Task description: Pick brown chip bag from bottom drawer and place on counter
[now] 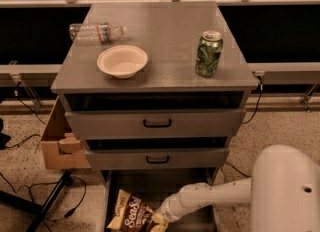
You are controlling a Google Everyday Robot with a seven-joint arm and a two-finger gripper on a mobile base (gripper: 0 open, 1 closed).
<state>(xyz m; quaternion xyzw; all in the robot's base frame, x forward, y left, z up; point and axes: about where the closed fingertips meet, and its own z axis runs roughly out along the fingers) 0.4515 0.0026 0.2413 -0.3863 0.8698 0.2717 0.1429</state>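
Camera view: crinkled dark-brown chip bag (132, 215) w/ white script lies front-left in the flat grey metal bottom drawer (165, 183), gripper (159, 220) at its right end; whether it's clamped on, can't tell. Needs a firm pinch on the bag's edge, then lift straight up, clear of the upper drawer fronts (157, 123), before swinging to the smooth grey counter (170, 41).

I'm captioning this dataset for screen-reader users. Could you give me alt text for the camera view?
A white robot arm reaches into the open bottom drawer, its gripper at one end of the brown chip bag lying there. On the counter above sit a white bowl, a green can and a plastic bottle on its side.
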